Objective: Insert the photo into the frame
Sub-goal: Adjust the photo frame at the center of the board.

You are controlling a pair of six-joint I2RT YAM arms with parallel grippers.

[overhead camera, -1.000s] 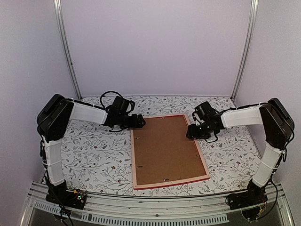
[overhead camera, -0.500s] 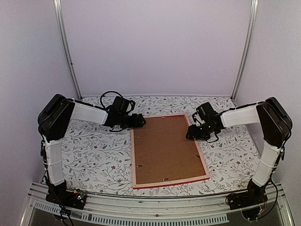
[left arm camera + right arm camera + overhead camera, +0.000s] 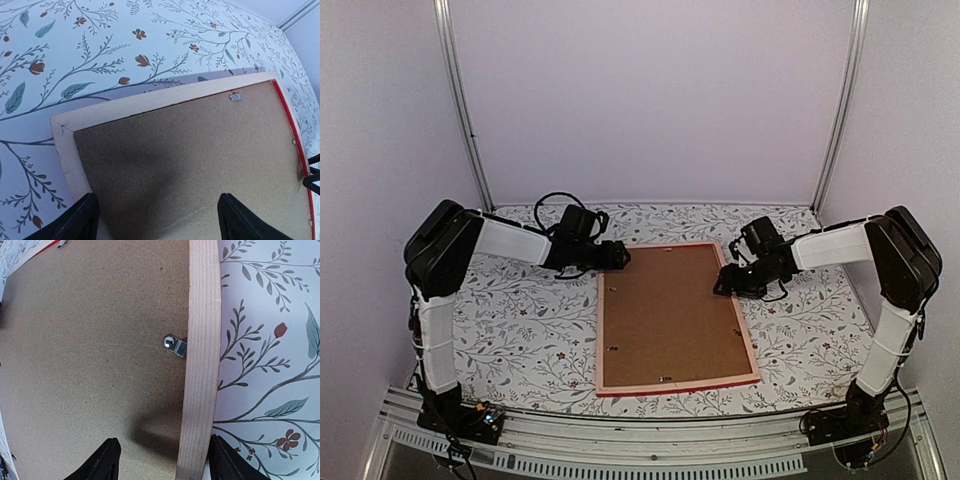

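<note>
The frame (image 3: 746,338) lies face down on the table, pale wood rails up, a thin red edge showing. A brown backing board (image 3: 670,310) fills it; the photo is hidden. My left gripper (image 3: 620,257) is open at the frame's far left corner. In the left wrist view its jaws (image 3: 157,222) span the left rail (image 3: 65,150) and the board (image 3: 190,150). My right gripper (image 3: 722,282) is open over the right rail. In the right wrist view it (image 3: 162,460) straddles that rail (image 3: 200,340), the outer finger (image 3: 225,460) against the rail's outside.
Small metal clips (image 3: 175,345) hold the board along the rails, one near the far edge (image 3: 235,96). A floral cloth (image 3: 520,330) covers the table. White walls and metal posts (image 3: 465,110) close in the back and sides.
The frame has turned slightly on the table: its near end has swung left, so it lies straighter. Both grippers stay at the frame's far end.
</note>
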